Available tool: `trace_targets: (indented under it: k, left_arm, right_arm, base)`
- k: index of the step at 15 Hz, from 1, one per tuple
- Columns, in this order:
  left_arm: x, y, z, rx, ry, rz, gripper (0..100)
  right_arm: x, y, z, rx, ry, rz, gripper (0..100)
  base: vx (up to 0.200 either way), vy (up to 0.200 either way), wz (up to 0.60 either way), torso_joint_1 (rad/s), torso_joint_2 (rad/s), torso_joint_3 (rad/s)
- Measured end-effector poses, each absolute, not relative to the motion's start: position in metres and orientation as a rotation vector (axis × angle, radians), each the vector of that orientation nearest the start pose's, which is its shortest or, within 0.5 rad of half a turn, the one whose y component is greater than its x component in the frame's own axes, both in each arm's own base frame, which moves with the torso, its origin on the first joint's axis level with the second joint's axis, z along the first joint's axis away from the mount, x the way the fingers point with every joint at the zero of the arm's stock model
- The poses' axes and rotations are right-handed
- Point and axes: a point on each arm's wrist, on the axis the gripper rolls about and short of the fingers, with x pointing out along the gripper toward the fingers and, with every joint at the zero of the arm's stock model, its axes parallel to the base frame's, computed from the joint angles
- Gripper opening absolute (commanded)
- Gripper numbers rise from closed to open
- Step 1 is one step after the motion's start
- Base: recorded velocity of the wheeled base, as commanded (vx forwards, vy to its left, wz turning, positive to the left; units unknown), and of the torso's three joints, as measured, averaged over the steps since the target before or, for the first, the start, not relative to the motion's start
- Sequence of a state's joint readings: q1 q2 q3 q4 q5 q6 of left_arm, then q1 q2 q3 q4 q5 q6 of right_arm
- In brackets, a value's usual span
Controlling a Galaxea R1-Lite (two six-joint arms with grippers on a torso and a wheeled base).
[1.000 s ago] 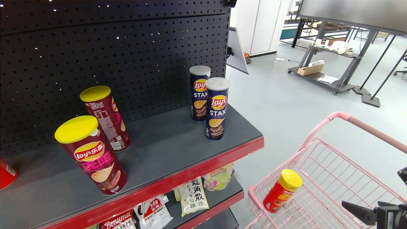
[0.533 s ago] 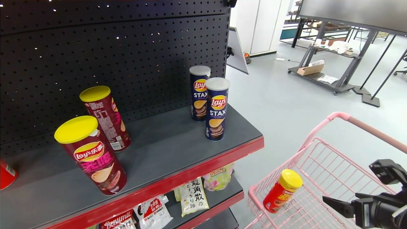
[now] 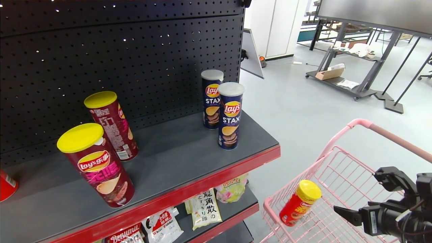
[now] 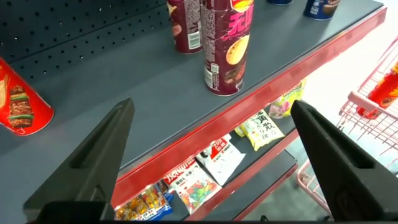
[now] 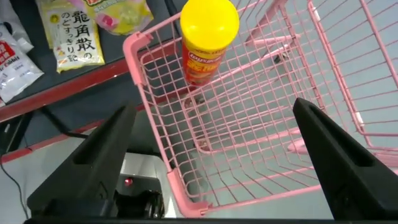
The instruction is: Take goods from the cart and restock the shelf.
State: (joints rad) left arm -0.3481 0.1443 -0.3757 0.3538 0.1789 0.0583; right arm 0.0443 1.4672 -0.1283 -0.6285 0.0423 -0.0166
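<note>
Pink cart [image 3: 388,135] holds a red can [image 3: 299,203] in its corner; the right gripper [image 3: 357,192], wide open and empty, should straddle it squarely.

The shelf [image 3: 189,148] stands left of the cart [image 3: 341,158]. On the shelf, the rear left can [image 3: 113,126] stands behind the front left can [image 3: 96,165], and the rear right can [image 3: 211,99] behind the front right can [image 3: 230,116]. The cart can [image 3: 299,203] leans in the cart's shelf-side corner.
</note>
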Motion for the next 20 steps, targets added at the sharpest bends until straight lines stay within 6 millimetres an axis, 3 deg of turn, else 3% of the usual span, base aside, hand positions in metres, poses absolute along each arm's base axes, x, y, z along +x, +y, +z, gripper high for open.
trace_targets:
  k: [20]
  left_arm:
    - [-0.038,0.018,0.1423,0.092,0.123,-0.172,100]
  right_arm:
    - [0.1668,0.0085,0.0701,-0.028,0.764,0.068,100]
  base:
    - [0.0,0.0,0.0,-0.136,0.34,0.201]
